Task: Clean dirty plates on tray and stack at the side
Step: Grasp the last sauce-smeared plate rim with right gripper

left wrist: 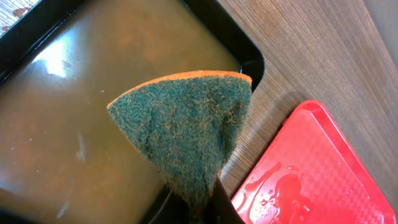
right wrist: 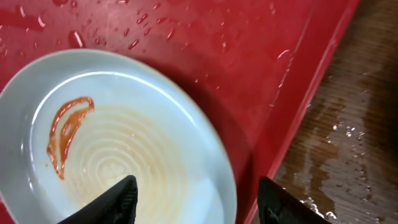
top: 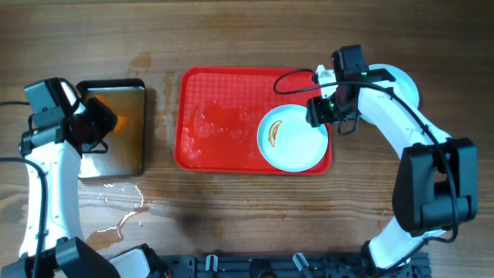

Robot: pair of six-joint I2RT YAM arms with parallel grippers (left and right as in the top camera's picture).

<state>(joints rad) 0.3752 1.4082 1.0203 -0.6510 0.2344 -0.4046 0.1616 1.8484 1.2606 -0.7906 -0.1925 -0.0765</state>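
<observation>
One pale plate [top: 297,143] with an orange-brown sauce smear [top: 274,133] lies at the right end of the red tray [top: 216,116]. My right gripper [top: 328,112] is open and empty just above the plate's right rim. In the right wrist view its fingers [right wrist: 196,202] straddle the rim of the plate [right wrist: 143,143] and the wet tray [right wrist: 249,62]. My left gripper [top: 100,123] is shut on a green-and-orange sponge [left wrist: 186,124] over the dark pan [left wrist: 62,124]. A white round shape [top: 401,81], perhaps more plates, sits right of the tray, mostly hidden by my right arm.
The dark metal pan [top: 123,147] holds brownish water, left of the tray. The tray's corner shows wet in the left wrist view [left wrist: 311,174]. A water puddle [top: 116,208] lies on the wooden table in front of the pan. The table is wet right of the tray [right wrist: 348,143].
</observation>
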